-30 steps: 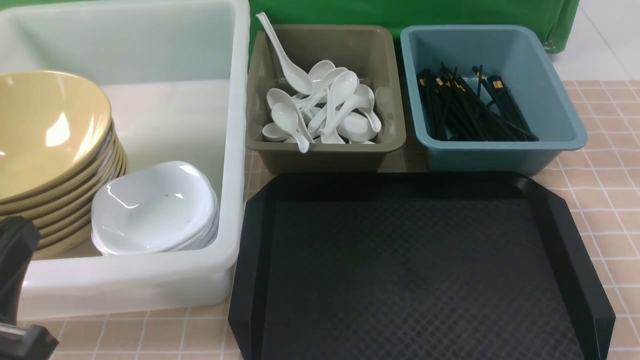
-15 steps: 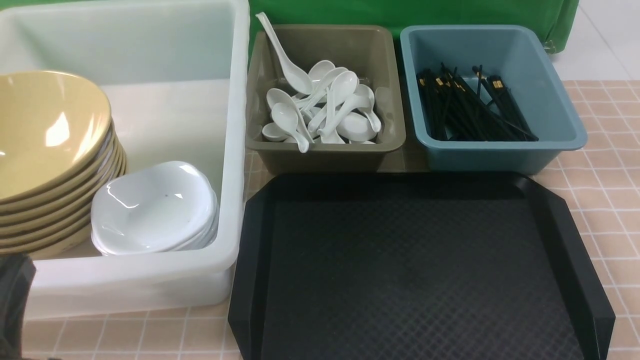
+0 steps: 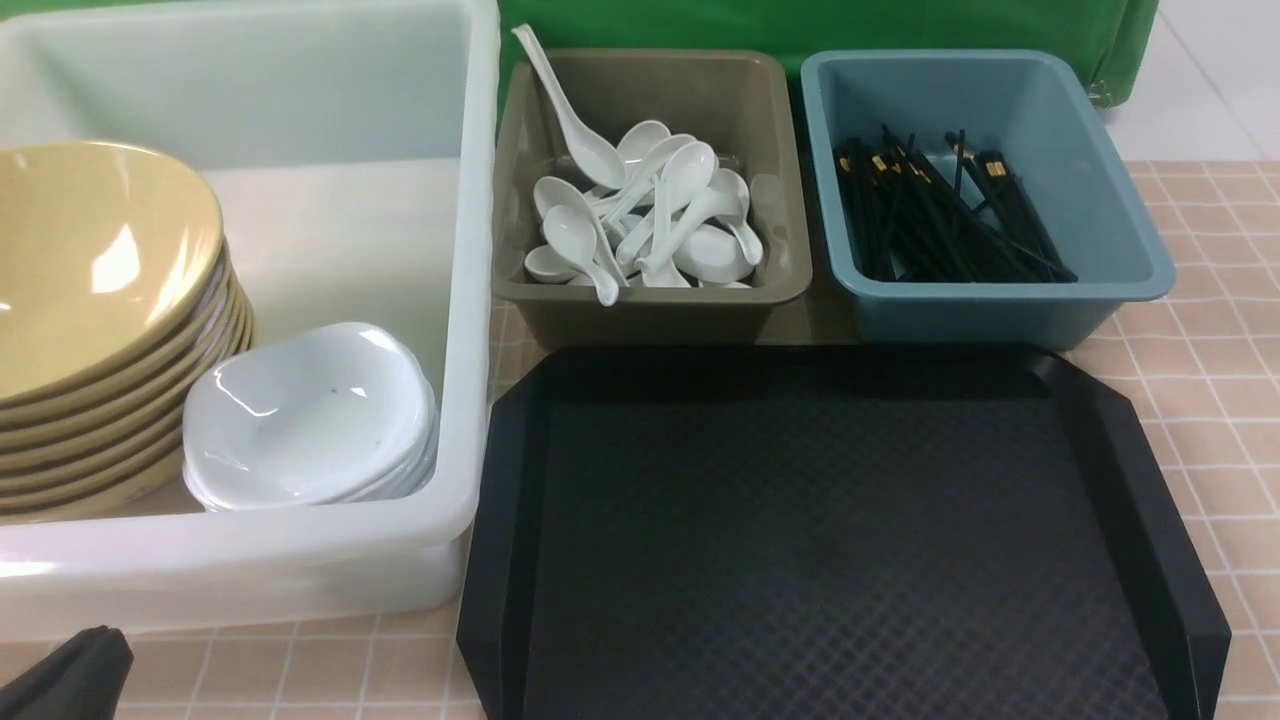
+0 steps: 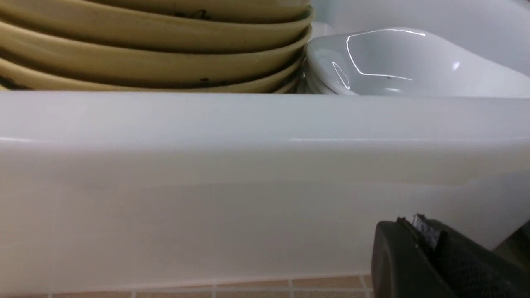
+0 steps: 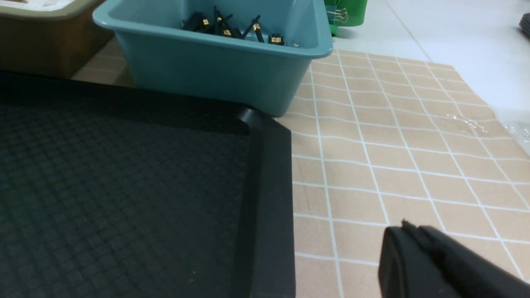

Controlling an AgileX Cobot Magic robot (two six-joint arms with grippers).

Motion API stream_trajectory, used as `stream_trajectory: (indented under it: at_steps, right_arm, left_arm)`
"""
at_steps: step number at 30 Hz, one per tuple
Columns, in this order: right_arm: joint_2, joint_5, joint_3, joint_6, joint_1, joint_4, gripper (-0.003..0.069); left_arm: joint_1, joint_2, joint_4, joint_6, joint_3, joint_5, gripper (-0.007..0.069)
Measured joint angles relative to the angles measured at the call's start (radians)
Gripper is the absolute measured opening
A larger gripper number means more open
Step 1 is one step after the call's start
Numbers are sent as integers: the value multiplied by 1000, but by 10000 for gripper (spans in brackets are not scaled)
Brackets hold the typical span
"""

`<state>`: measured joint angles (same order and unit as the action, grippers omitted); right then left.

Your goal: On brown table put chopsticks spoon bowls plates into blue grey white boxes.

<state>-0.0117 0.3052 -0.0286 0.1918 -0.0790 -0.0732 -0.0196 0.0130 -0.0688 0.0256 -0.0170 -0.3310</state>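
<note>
The white tub (image 3: 470, 300) holds a stack of several tan bowls (image 3: 90, 300) and a stack of white plates (image 3: 300, 420). The olive bin (image 3: 650, 300) holds several white spoons (image 3: 650, 220). The teal bin (image 3: 1000, 300) holds several black chopsticks (image 3: 940, 220). My left gripper (image 4: 412, 223) is shut and empty, low in front of the tub's near wall (image 4: 248, 165); its tip shows at the front view's bottom left corner (image 3: 70, 675). My right gripper (image 5: 408, 227) is shut and empty over the brown table (image 5: 393, 145), right of the black tray; it is out of the front view.
A black octagonal tray (image 3: 830, 540) lies in front of the two small bins, with nothing on it. A green cloth (image 3: 800, 25) hangs behind the bins. The tiled table shows to the right of the tray (image 3: 1220, 400).
The left arm has dropped lower and back at the front view's bottom left, uncovering the tub's near corner. Nothing else has moved.
</note>
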Motion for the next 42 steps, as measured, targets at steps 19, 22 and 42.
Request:
stream_trajectory:
  at_steps: [19,22,42]
  right_arm:
    - [0,0,0,0,0,0,48]
    - [0,0,0,0,0,0,48]
    - [0,0,0,0,0,0,62]
  left_arm:
    - [0,0,0,-12,0,0,-7]
    - [-1,0,0,-15,0,0,-7]
    - [-1,0,0,-19,0,0,-7]
